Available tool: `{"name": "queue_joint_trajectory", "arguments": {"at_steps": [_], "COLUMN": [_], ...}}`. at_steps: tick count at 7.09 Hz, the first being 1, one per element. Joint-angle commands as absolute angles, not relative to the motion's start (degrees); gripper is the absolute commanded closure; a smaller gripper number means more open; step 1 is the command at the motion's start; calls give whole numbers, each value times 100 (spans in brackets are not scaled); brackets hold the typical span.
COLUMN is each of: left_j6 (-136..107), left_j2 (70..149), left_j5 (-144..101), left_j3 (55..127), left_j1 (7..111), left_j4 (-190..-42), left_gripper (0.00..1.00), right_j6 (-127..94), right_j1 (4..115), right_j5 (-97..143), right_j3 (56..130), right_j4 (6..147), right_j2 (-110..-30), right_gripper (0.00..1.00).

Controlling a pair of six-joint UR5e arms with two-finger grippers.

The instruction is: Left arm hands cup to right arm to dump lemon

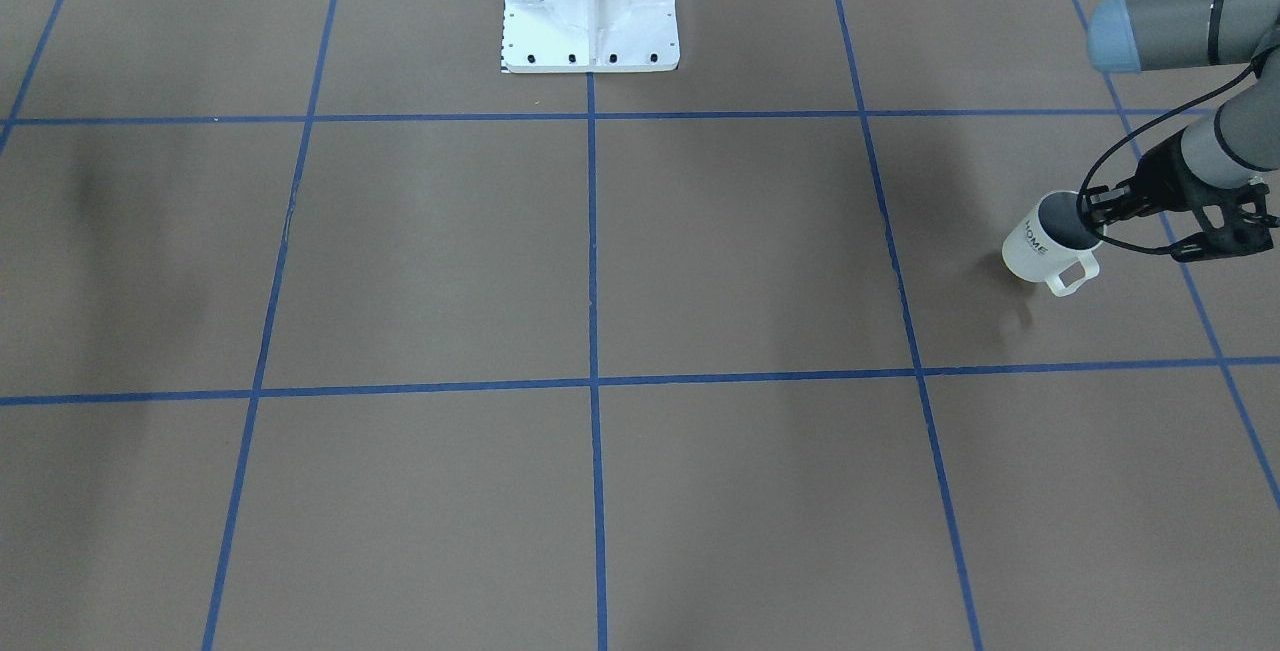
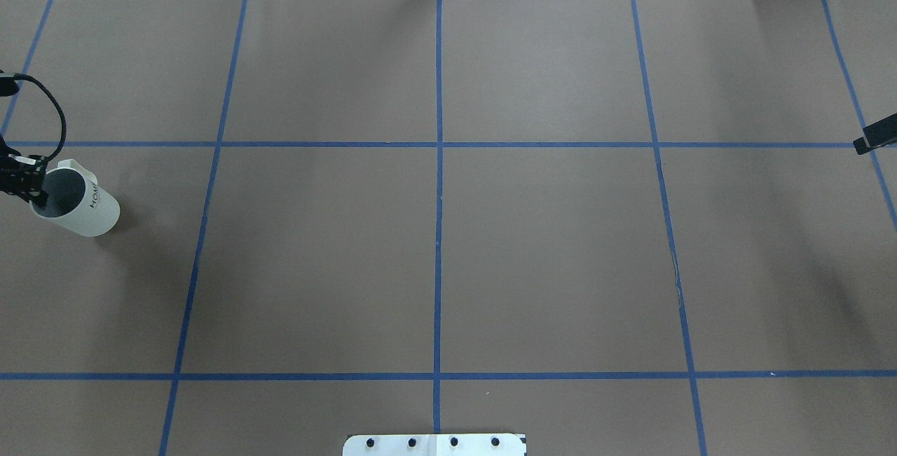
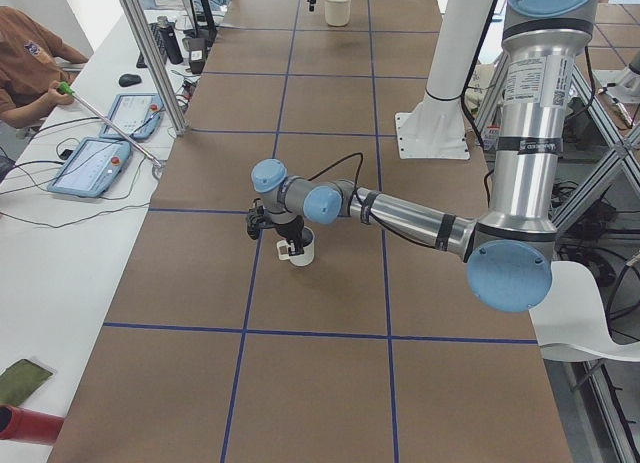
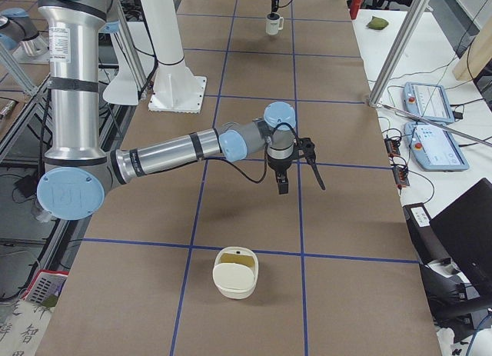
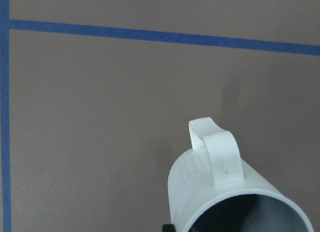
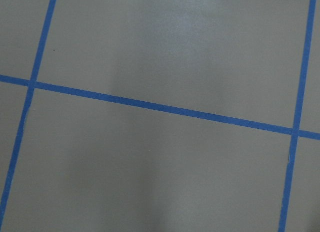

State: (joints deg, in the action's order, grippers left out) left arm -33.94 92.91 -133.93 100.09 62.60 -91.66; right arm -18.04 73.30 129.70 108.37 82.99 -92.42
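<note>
The cup (image 1: 1028, 253), lettered "HOME", was upright at the front-facing view's right edge, its rim pinched by the left pincer (image 1: 1093, 215). Under it lay the brown desk (image 1: 700, 251), gridded with blue tape (image 1: 592, 231). A white base (image 1: 590, 11) stood top centre. The right pincer (image 2: 876, 136) barely showed, and I could not tell its state.

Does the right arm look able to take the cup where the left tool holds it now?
Probably not yet. The cup hangs upright in the left tool at the overhead view's left edge; the right tool sits at its right edge. Nothing shows between them, but the gap looks too wide.
</note>
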Motion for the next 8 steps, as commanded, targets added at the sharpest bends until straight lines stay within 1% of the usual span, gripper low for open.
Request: {"name": "queue_joint_trajectory", "arguments": {"at_steps": [1,5,6,7,8], "left_j6": [-3454,-3401,-3401,-3401,-3401], "left_j2": [9264,9123,9123,9123,9114], "left_j5": [-13403,-13403,-13403,-13403,-13403], "left_j3": [10081,10081,10072,10081,10125], "left_j1": [6161,6152,6144,6144,6152], "left_j4": [-9202,-9220,-9220,-9220,-9211], "left_gripper": [100,100,97,59,9], "right_j6": [-1802,-1810,-1811,-1811,-1828], "right_j1": [7330,7365,7365,7365,7365], "right_j5": [13007,13210,13210,13210,13210], "right_j3": [10837,10846,10846,10846,10854], "right_j4": [8297,8297,8297,8297,8297], "right_j2": [-9237,-9229,-9229,-9220,-9211], "right_gripper": [0,0,0,0,0]}}
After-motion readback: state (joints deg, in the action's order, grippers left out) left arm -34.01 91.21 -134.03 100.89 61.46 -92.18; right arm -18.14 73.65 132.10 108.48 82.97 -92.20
